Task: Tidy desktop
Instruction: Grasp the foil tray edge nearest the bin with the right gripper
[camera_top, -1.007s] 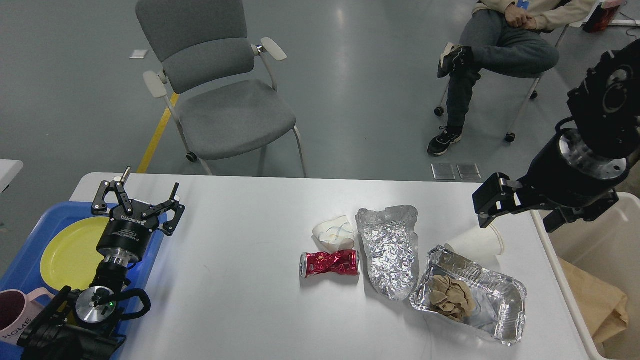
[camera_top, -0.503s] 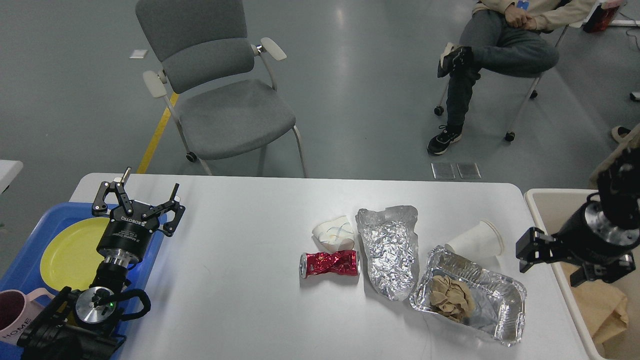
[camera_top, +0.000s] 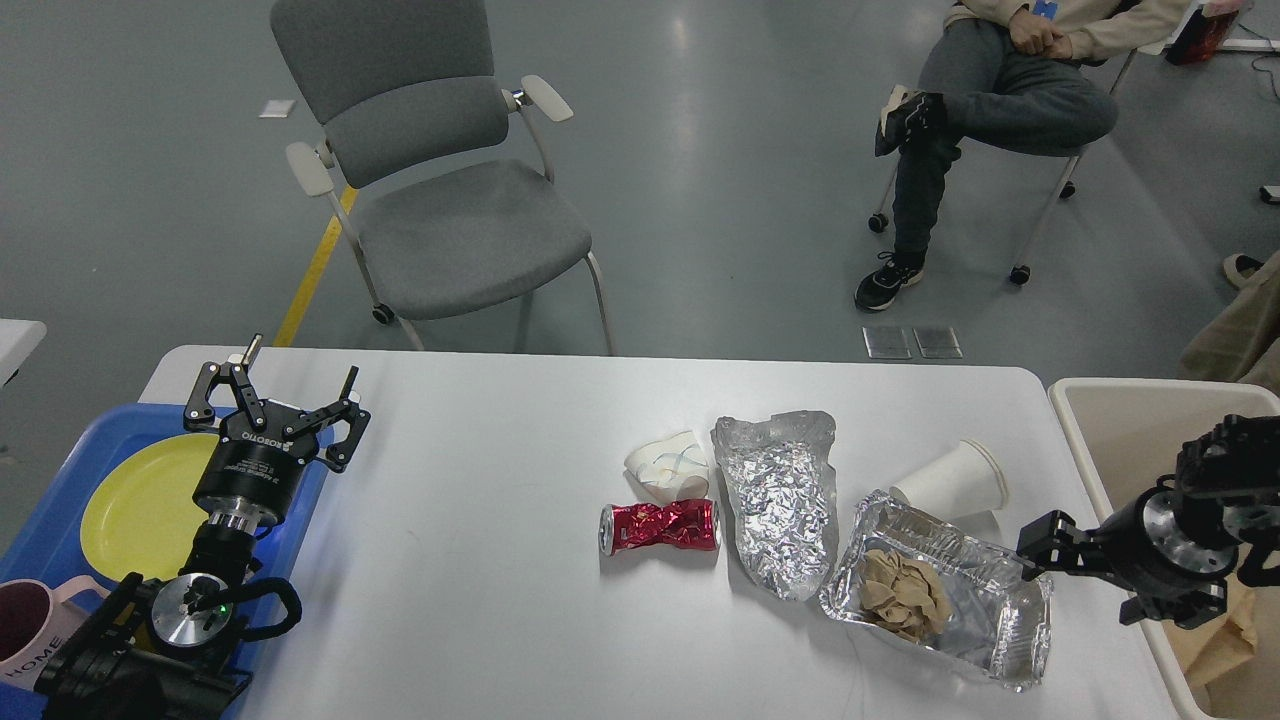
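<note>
The right gripper (camera_top: 1035, 548) is low at the right edge of the desktop (camera_top: 480, 560), touching or almost touching the far right corner of the foil tray (camera_top: 985, 625). Its fingers are apart. I judge that the step in hand is to take the foil tray and bring it to the beige bin (camera_top: 1120, 420), which stands just behind this gripper, to its right.

The next move asks for a firm pinch on the thin rim. The foil is soft and will probably bend, and the brown crumpled paper (camera_top: 905, 592) inside can fall out if the tray tilts.

Left of the gripper, close to the tray, a paper cup (camera_top: 950, 480) lies on its side; it may roll if the tray is dragged. Further left are a sheet of foil (camera_top: 780, 500), a crushed red can (camera_top: 660, 527) and a small white crumpled cup (camera_top: 668, 466).

The left gripper (camera_top: 275, 400) hangs with fingers spread wide and empty, over the edge of the blue tray (camera_top: 60, 530), which holds a yellow plate (camera_top: 140, 510) and a mug (camera_top: 30, 625).
</note>
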